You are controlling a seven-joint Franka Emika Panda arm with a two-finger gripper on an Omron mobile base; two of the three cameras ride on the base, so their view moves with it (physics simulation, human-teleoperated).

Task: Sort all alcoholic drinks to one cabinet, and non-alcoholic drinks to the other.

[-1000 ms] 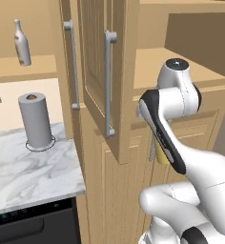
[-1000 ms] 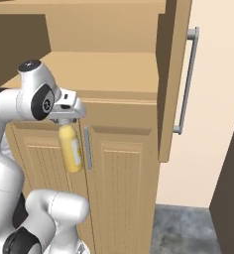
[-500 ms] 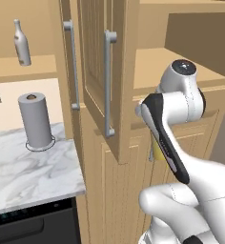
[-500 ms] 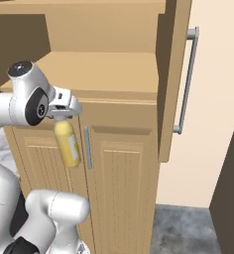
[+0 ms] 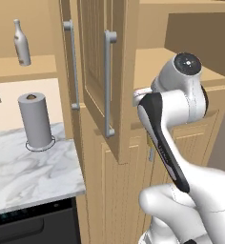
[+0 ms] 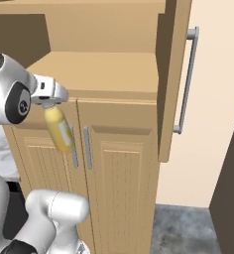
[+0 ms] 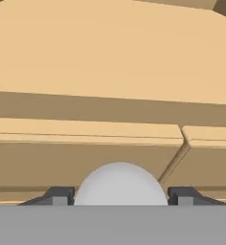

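The tall light-wood pantry unit (image 5: 119, 86) fills the middle of the left base view, its panelled door swung open with two silver bar handles (image 5: 109, 83); the right base view shows its open shelf (image 6: 96, 69) across the upper middle and the closed lower doors (image 6: 124, 183) beneath, which the other side mostly hides behind the arm. Left of the pantry in the left base view lies a marble counter (image 5: 28, 167) (a grey paper-towel roll (image 5: 34, 120) standing on it), and at the upper left a slim grey long-necked bottle (image 5: 22, 43) stands upright on a wooden shelf (image 5: 24, 66).

At the left of the right base view, the gripper (image 6: 50, 99) grips the tall yellow bottle (image 6: 59, 130) by its top; the bottle hangs cap up, long axis nearly vertical, base tilted slightly right, in front of the lower doors and just below the shelf edge. The hand view shows its pale grey cap (image 7: 120, 184) clamped between the two fingertips (image 7: 55, 195).
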